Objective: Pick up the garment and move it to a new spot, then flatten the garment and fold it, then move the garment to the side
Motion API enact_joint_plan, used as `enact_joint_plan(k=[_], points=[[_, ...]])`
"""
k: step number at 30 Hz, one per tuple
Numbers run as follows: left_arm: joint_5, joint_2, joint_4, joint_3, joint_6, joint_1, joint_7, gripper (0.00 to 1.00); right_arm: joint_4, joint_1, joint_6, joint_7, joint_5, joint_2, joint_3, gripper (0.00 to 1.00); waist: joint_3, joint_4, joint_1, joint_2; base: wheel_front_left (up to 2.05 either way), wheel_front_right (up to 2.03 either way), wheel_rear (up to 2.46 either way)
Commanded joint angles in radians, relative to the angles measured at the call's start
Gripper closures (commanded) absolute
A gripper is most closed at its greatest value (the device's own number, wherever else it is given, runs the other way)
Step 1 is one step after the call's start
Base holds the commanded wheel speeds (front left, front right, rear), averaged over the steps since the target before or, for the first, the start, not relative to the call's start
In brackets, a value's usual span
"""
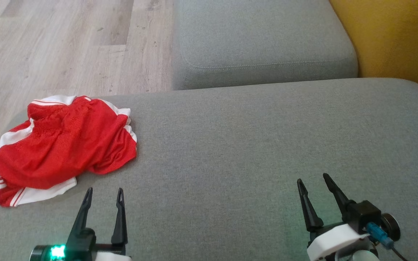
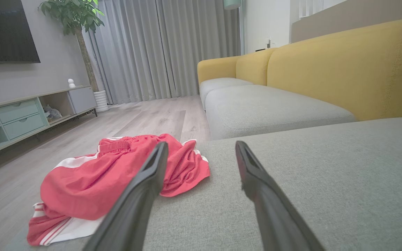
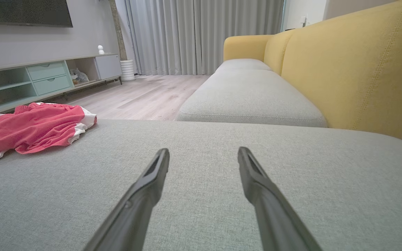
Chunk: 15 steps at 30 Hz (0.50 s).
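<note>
The garment (image 1: 62,145) is a pair of red shorts with white side stripes, lying crumpled on the grey sofa cushion (image 1: 252,145) near its far left corner. From the left wrist the garment (image 2: 117,177) lies ahead and to the left, partly behind one finger; from the right wrist the garment (image 3: 30,127) sits far to the left. My left gripper (image 1: 105,191) hovers open just below the shorts, nothing between its fingers. My right gripper (image 1: 313,178) stands open over bare cushion at the lower right, well away from the shorts.
A second grey seat cushion (image 1: 263,40) lies beyond, with a yellow backrest (image 1: 394,40) to the right. Wooden floor (image 1: 60,47) drops off past the cushion's left edge. A TV cabinet (image 2: 19,115), a potted plant (image 2: 79,21) and curtains (image 2: 166,48) stand across the room.
</note>
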Motion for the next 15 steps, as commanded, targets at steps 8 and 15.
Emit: enact_joint_plan(k=[8, 15], points=[[0.003, 0.010, 0.010, 0.053, -0.012, -0.034, -0.012, 0.00, -0.016, -0.025, 0.008, -0.014, 0.011, -0.008, 0.017, 0.00, -0.008, -0.004, 0.0000, 0.0000, 0.00, 0.00, 0.00], [0.008, 0.007, 0.025, 0.066, -0.022, -0.042, -0.012, 0.00, -0.016, -0.026, 0.008, -0.014, 0.012, -0.008, 0.014, 0.00, -0.006, -0.001, 0.0000, 0.0000, 0.00, 0.00, 0.00]])
